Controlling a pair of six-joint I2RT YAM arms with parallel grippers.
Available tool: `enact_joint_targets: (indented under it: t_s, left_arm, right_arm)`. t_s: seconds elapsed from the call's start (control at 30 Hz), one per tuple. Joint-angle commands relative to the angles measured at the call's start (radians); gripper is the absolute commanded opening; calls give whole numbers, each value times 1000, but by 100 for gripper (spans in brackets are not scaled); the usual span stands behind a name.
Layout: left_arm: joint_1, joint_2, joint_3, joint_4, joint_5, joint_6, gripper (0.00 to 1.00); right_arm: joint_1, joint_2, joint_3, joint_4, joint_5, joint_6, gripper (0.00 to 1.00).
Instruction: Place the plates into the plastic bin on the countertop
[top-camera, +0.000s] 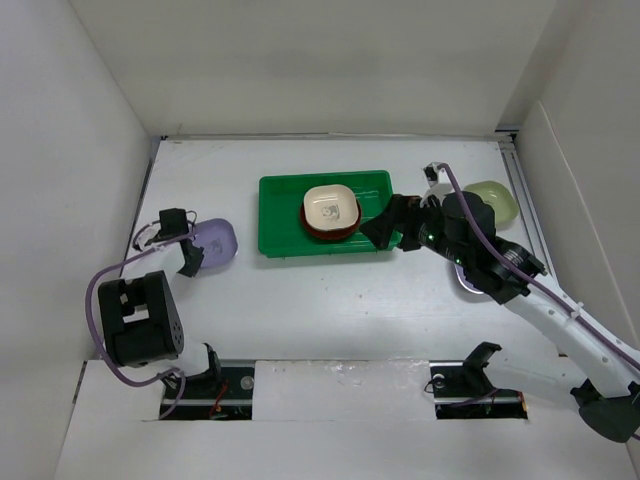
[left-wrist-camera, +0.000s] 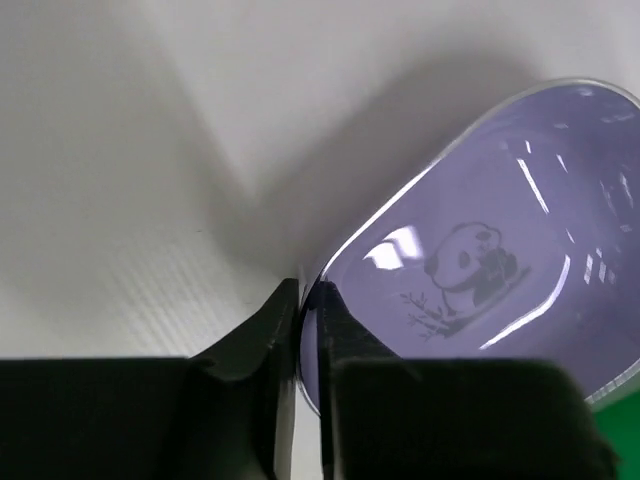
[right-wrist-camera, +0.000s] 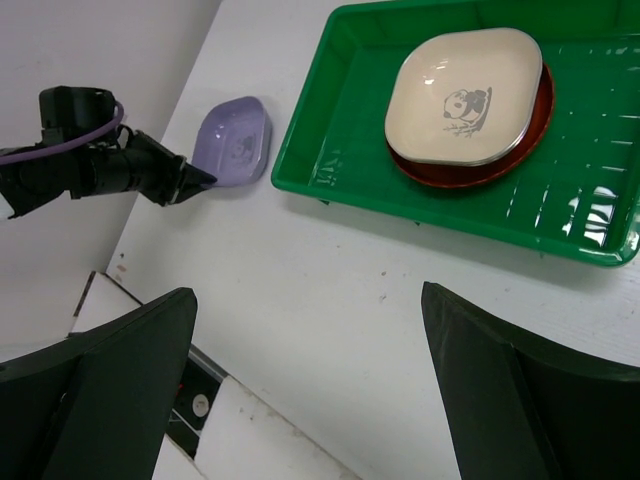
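The left claw (left-wrist-camera: 306, 296) is nearly shut, its two black fingers pinching the thin near rim of the lavender rounded-square shallow dish with a panda print (left-wrist-camera: 480, 270). It is a narrow edge-grip, with most of the dish reaching out beyond the fingertips. That is where I judge the main risk lies: the dish is glossy and so little rim sits between the fingers that it could swivel or slip free once carried, dropping onto the white counter (top-camera: 330, 320) short of the goal. Whether it is clear of the counter yet cannot be told. It is at the left, well apart from the bright green rectangular plastic bin (top-camera: 283, 215), which holds a cream rounded-square dish (top-camera: 330, 206) stacked on a round reddish-brown plate (top-camera: 328, 237). A low approach could knock the bin's raised rim, or the dish could land tilted against that stack. The right claw (top-camera: 385, 226) hangs wide open and empty at the bin's right end — if both arms reached in together they could collide. A light green dish (top-camera: 492, 200) lies at the far right of the counter.
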Motion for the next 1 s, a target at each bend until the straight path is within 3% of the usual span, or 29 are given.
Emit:
enact_joint_targets:
  t_s: [0.0, 0.2, 0.37, 0.6, 0.87, 0.97]
  left_arm:
    - [0, 40, -3, -18, -10, -21, 0]
    - [-15, -139, 102, -69, -80, -43, 0]
    - [-193, -193, 342, -78, -135, 37, 0]
    - [-466, -46, 545, -67, -115, -9, 0]
    - [-651, 179, 637, -37, -104, -269, 0]
    - [-701, 267, 711, -101, -104, -355, 0]
  right_arm:
    - [-2, -11, 18, 25, 7, -18, 100]
    - [-35, -2, 47, -13, 40, -18, 100]
    - [-81, 16, 77, -56, 89, -18, 100]
    - [-253, 47, 97, -75, 123, -8, 100]
    - [-451, 88, 155, -115, 42, -19, 100]
    - [-488, 97, 164, -124, 11, -19, 100]
